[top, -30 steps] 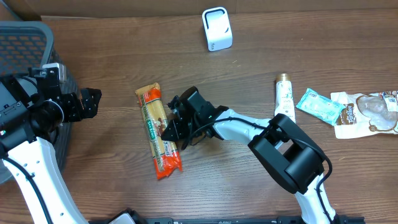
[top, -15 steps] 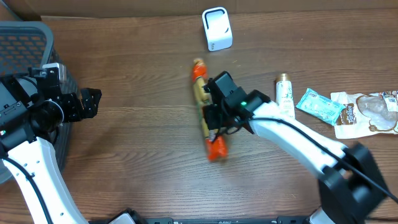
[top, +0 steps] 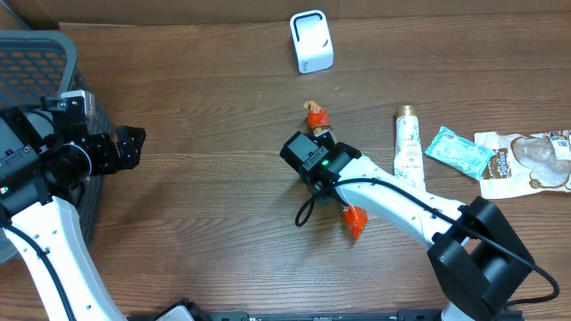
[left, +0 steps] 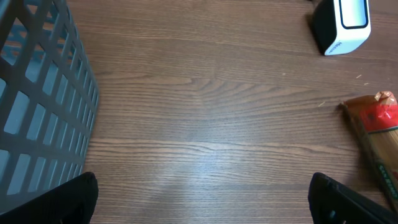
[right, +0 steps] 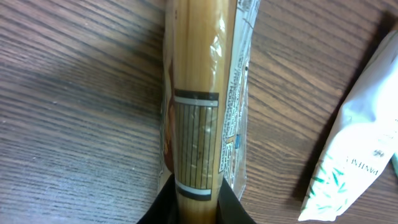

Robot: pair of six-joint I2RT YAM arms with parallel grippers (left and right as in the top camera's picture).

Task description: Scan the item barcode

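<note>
My right gripper (top: 331,171) is shut on a long spaghetti packet (top: 318,117) with orange ends, holding it at its middle above the table, roughly centre right. In the right wrist view the packet (right: 198,93) runs straight up from my right gripper (right: 196,200), with a striped label panel facing the camera. The white scanner (top: 311,41) stands at the back of the table, well apart from the packet. My left gripper (top: 134,147) stays open at the left beside the basket, and its fingers (left: 69,200) stand wide with nothing between them. The left wrist view also catches the scanner (left: 344,25) and one packet end (left: 375,127).
A grey mesh basket (top: 36,53) fills the far left, and its wall (left: 37,93) shows in the left wrist view. A white tube (top: 409,143), a teal sachet (top: 459,152) and a snack pouch (top: 526,162) lie at the right. The tube (right: 354,155) lies close to the packet.
My right gripper has carried the spaghetti packet from the left centre of the table rightward and turned it. The left arm has not moved.
</note>
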